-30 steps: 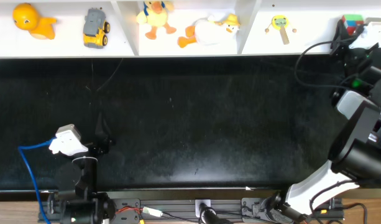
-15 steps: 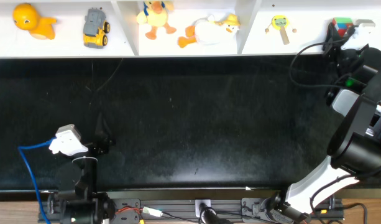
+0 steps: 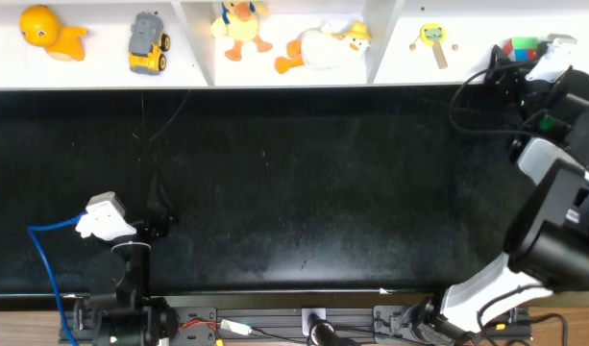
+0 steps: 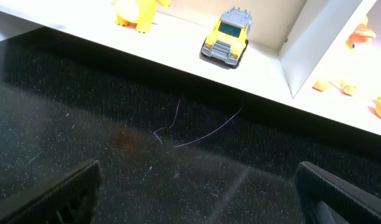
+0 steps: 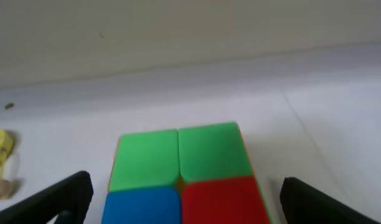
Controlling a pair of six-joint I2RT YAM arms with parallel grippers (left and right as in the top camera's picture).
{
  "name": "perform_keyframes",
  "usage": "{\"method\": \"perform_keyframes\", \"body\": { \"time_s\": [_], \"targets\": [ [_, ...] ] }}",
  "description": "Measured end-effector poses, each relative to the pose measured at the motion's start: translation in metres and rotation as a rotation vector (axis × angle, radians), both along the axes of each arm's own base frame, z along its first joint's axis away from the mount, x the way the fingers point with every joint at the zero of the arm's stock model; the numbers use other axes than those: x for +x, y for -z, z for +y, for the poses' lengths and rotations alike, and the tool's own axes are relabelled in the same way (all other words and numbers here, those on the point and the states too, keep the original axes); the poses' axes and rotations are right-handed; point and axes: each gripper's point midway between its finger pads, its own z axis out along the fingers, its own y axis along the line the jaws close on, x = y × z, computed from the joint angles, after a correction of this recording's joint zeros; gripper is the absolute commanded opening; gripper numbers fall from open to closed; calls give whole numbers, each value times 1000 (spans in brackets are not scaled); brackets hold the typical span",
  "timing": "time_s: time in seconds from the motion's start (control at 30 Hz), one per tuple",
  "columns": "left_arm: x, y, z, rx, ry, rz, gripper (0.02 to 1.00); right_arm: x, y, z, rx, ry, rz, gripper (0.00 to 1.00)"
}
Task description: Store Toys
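My right pincer (image 5: 184,198) is spread wide and grips nothing. Between its fingers, the plastic puzzle cube of green, blue and red tiles (image 5: 178,155) sits on the white shelf (image 5: 314,112). I'd back out straight and level, so neither finger nudges it.

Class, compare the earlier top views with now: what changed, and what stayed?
The right gripper and the colour cube shifted left along the shelf; its fingers now stand clear of the cube. The left gripper and the toy truck stayed put.
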Motion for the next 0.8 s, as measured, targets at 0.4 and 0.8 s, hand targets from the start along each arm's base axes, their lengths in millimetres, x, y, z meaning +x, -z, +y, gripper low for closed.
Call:
{"method": "perform_keyframes", "body": {
  "time_s": [0.4, 0.8],
  "targets": [
    [0, -1, 0, 0, 0, -2, 998, -108, -99, 41, 29, 81, 194, 996],
    [0, -1, 0, 0, 0, -2, 998, -181, -150, 168, -140, -291, 182, 993]
  ]
}}
